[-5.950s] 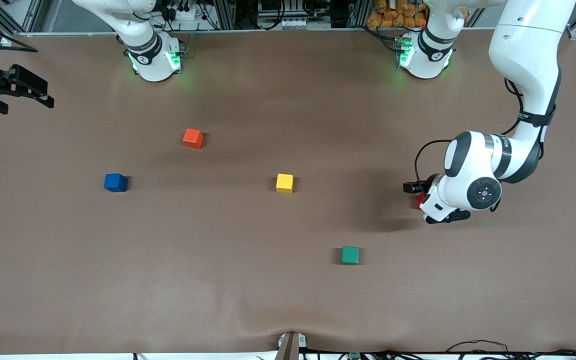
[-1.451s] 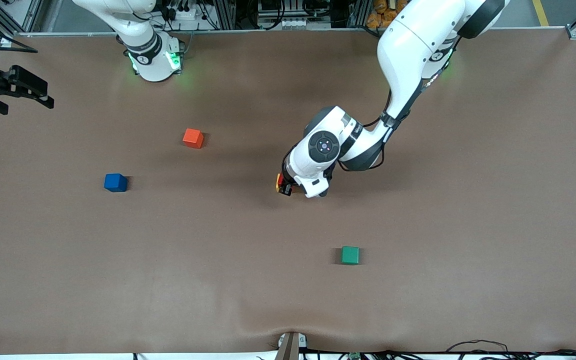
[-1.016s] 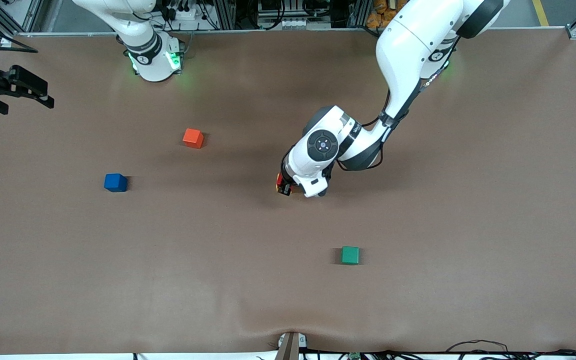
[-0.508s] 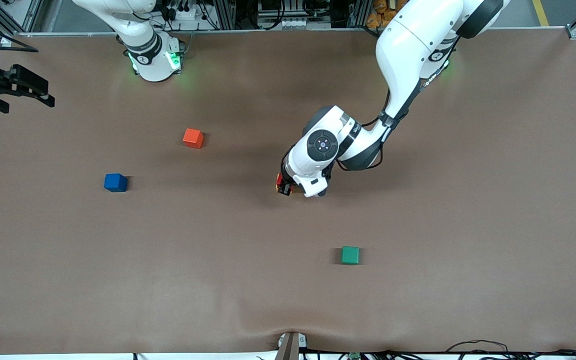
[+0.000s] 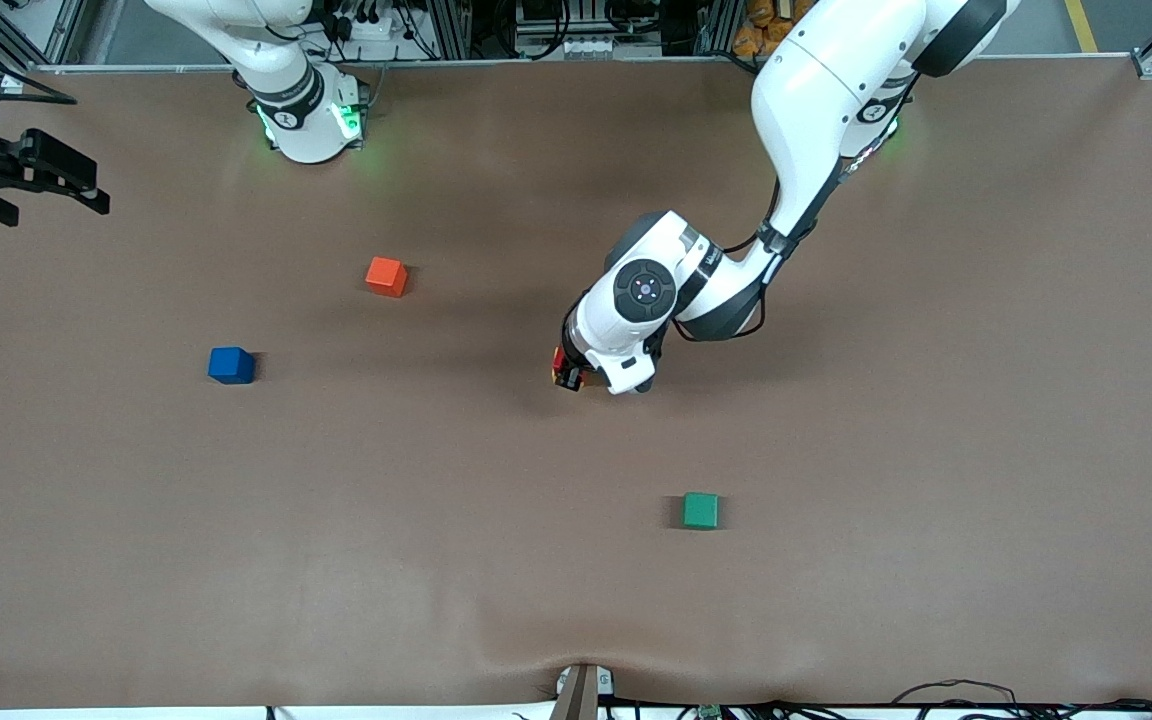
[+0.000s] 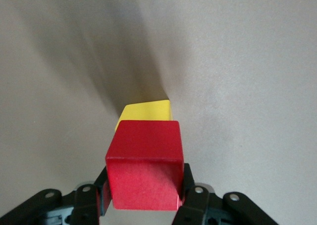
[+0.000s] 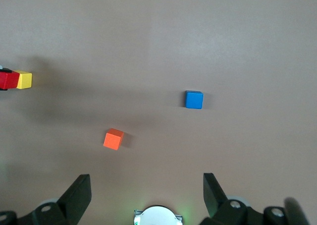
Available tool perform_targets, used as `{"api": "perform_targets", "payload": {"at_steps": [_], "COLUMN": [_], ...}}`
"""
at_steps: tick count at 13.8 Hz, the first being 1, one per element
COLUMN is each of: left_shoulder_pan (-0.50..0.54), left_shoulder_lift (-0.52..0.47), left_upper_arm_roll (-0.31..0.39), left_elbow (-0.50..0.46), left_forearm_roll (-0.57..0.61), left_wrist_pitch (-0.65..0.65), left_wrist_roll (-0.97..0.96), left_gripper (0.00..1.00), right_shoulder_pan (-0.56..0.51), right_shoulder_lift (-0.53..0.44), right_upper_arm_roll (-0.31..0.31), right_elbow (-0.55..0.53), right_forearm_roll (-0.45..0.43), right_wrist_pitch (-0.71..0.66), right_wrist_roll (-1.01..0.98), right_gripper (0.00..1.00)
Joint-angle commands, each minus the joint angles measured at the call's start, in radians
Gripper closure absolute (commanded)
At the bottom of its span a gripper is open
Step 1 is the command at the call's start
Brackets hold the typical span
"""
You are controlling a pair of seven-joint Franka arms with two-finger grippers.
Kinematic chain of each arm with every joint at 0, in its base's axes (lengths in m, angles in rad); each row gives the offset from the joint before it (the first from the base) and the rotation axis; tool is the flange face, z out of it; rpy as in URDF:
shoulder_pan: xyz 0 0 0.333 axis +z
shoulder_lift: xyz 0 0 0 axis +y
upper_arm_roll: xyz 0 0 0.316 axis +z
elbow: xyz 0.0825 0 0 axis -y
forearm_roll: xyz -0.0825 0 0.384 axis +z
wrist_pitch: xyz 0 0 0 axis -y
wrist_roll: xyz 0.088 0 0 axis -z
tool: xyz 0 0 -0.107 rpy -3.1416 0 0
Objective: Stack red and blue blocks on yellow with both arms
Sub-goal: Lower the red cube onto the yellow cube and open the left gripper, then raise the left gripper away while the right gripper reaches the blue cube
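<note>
Red block [image 6: 143, 165] sits clenched in left claw [image 6: 143, 205], atop yellow cube [image 6: 146, 111].

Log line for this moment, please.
left gripper: shut on red block, over yellow block | right gripper: open, waiting | blue block: untouched

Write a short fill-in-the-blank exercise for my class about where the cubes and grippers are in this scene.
1. The left gripper is shut on the ____ cube.
2. That cube is directly over the ____ cube.
3. The right gripper, waiting at the right arm's end of the table, is ____.
4. The blue cube lies nearer the front camera than the ____ cube.

Missing words: red; yellow; open; orange-red
</note>
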Motion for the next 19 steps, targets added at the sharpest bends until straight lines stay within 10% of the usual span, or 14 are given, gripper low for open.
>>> {"api": "perform_targets", "payload": {"at_steps": [1,4,19], "left_shoulder_pan": [-0.019,-0.020,0.072], "left_shoulder_lift": [0.007,0.013,-0.252], "left_upper_arm_roll": [0.010,0.010,0.030], "left_elbow": [0.010,0.010,0.018], "left_forearm_roll": [-0.008,-0.009,0.020], "left_wrist_pitch": [0.001,0.001,-0.194], "left_wrist_roll": [-0.001,-0.004,0.022], "left_gripper": [0.89,0.00,0.00], "right_shoulder_pan": [-0.022,-0.024,-0.044], "right_shoulder_lift": [0.006,0.006,0.065], "right_upper_arm_roll": [0.013,0.013,0.013], "right_elbow": [0.013,0.013,0.023], "right_forearm_roll": [0.013,0.013,0.012], "right_wrist_pitch": [-0.013,-0.013,-0.010], "right_wrist_roll": [0.006,0.006,0.005], "right_gripper": [0.00,0.00,0.00]}}
